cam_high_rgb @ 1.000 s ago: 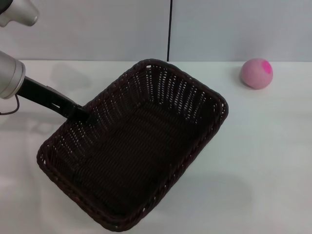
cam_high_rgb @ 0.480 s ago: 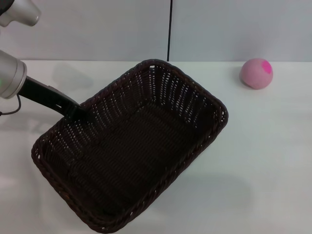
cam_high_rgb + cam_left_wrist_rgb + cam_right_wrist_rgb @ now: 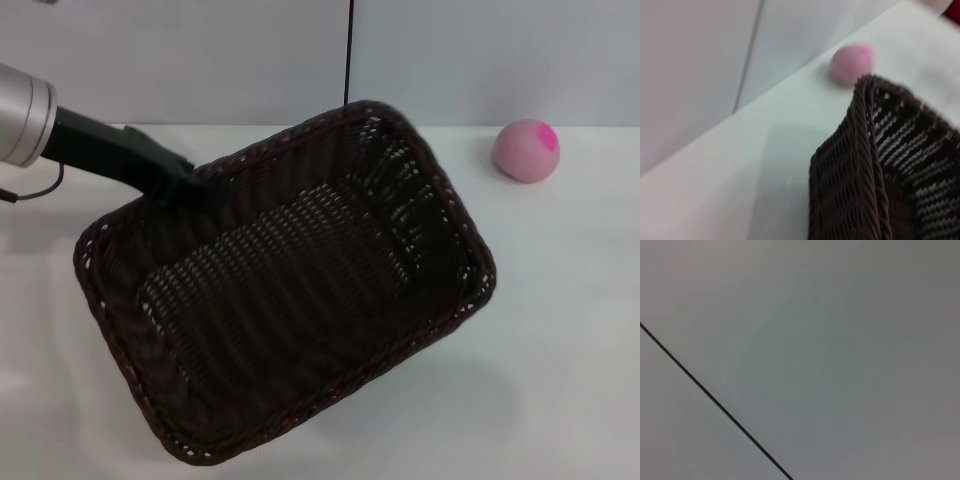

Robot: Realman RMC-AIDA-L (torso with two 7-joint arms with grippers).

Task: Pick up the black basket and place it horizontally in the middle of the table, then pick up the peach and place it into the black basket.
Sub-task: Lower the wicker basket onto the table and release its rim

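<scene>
The black basket [image 3: 290, 300], a dark woven rectangle, hangs tilted over the white table [image 3: 560, 340], its long side running diagonally from near left to far right. My left gripper [image 3: 195, 187] is shut on the basket's far left rim, reaching in from the left. The peach [image 3: 526, 150], pale pink with a magenta patch, rests on the table at the far right, apart from the basket. The left wrist view shows the basket's rim and side [image 3: 875, 165] close up, with the peach [image 3: 852, 62] beyond it. My right gripper is out of view.
A grey wall with a dark vertical seam [image 3: 349, 55] runs behind the table's far edge. The right wrist view shows only that wall and a seam line [image 3: 715, 400]. Bare table [image 3: 570, 400] lies right of the basket.
My left gripper has moved up and to the right with the basket. The basket has swung round, its far corner now near the table's back edge. The peach has not moved.
</scene>
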